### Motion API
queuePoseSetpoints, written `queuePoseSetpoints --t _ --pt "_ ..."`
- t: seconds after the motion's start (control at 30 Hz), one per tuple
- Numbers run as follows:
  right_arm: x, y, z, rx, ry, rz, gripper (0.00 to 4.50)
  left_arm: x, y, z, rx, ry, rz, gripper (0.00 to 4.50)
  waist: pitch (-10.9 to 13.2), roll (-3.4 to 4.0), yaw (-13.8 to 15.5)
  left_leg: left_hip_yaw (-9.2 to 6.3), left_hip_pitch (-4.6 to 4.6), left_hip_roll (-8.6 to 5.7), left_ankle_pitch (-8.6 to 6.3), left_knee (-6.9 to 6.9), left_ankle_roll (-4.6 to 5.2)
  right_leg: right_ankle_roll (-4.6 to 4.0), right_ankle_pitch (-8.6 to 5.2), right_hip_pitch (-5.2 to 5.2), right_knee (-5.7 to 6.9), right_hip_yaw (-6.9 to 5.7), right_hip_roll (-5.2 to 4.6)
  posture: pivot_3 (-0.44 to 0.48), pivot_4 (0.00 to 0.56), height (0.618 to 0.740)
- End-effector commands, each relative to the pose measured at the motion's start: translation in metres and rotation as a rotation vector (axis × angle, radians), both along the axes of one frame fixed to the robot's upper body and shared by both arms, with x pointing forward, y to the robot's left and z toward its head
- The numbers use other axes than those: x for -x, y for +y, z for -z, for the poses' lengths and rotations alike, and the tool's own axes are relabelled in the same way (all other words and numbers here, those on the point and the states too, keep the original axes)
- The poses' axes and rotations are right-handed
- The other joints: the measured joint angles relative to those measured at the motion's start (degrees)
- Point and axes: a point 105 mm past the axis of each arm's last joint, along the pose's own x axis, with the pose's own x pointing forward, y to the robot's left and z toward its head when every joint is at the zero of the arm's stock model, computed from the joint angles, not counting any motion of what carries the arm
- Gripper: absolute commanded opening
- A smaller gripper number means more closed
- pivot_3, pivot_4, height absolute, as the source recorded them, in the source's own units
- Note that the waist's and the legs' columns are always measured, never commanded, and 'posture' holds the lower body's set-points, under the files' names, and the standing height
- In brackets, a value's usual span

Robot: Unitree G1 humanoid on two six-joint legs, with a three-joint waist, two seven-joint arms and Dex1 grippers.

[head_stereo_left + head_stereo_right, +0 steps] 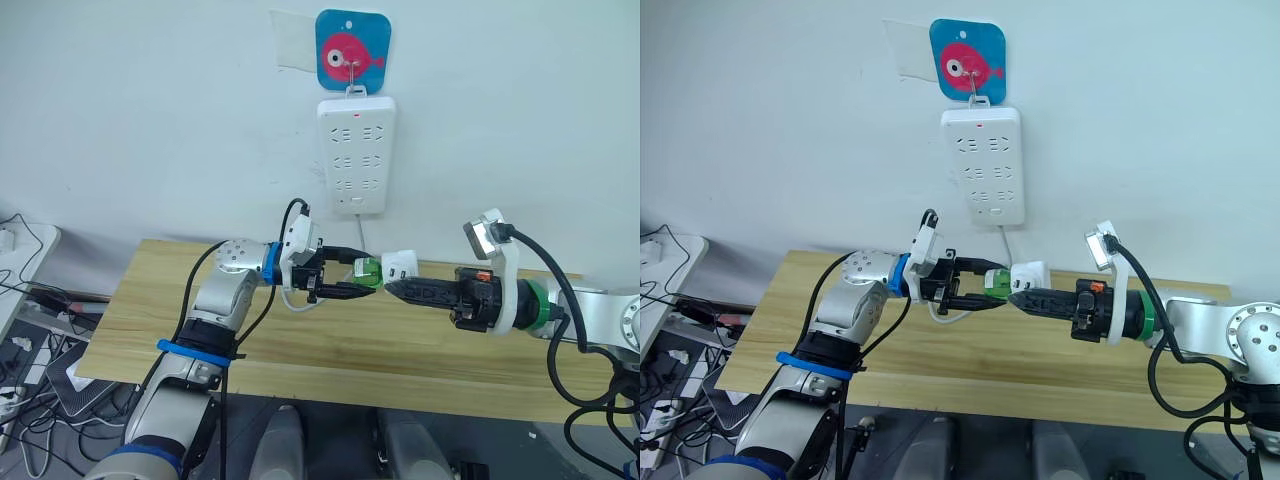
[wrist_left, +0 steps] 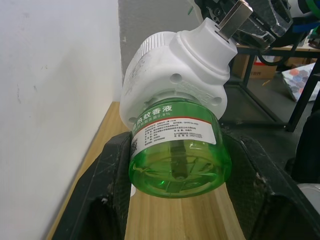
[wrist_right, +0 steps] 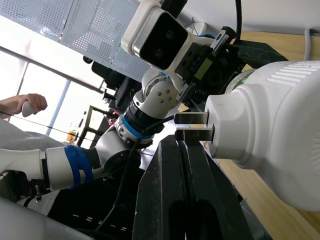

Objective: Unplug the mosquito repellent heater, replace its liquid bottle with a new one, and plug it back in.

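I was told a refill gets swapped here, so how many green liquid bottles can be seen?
1: a clear green plastic bottle, screwed into the white rounded plastic heater, held above the table between the left gripper's fingers. A spare may be hidden.

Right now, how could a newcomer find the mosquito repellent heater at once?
Below the white power strip on the wall, above the wooden table, the two arms meet. Between them is the mosquito repellent heater: small, white and rounded, with a green bottle attached.

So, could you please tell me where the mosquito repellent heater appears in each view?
Left eye: heater centre, below the power strip.
Right eye: centre, between both grippers.
Left wrist: upper centre, on the green bottle.
Right wrist: right side.
Shared landmark: its metal prongs.
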Motion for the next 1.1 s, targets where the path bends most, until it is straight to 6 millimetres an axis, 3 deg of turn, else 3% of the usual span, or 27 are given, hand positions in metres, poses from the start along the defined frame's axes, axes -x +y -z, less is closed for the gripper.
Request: queuePoseSetpoints --t 0.03,0.77,0.93,1.1 --pt "-0.023 -0.012 -0.036 -0.116 -0.104 0.151 0.02 0.019 -0.011 0.004 -0.047 -0.035 0.124 2.23 0.00 0.00 -0.09 0.00 0.00 0.01 0.00 0.00 0.00 0.00 0.00 0.00 0.00 0.00 0.01 -0.013 0.228 0.740" --pt "-0.039 -0.010 -0.046 -0.156 -0.101 0.253 0.02 0.025 -0.011 0.006 -0.053 -0.020 0.152 2.23 0.00 0.00 0.06 0.00 -0.03 -0.01 0.00 -0.01 0.00 0.00 0.00 -0.01 -0.03 -0.01 -0.01 -0.014 0.229 0.740" --pt "-0.033 -0.008 -0.045 -0.146 -0.112 0.229 0.02 0.024 -0.011 0.006 -0.051 -0.011 0.141 2.23 0.00 0.01 -0.02 -0.01 -0.01 0.01 0.00 -0.05 0.00 -0.01 0.00 -0.02 -0.02 0.00 0.00 -0.014 0.229 0.740" --pt "-0.028 -0.019 -0.046 -0.091 -0.145 0.228 0.02 0.021 -0.007 0.007 -0.049 0.014 0.118 2.23 0.00 0.01 -0.02 0.00 -0.01 0.00 0.00 -0.04 0.00 -0.01 0.00 -0.01 -0.01 0.01 0.00 -0.012 0.228 0.740"
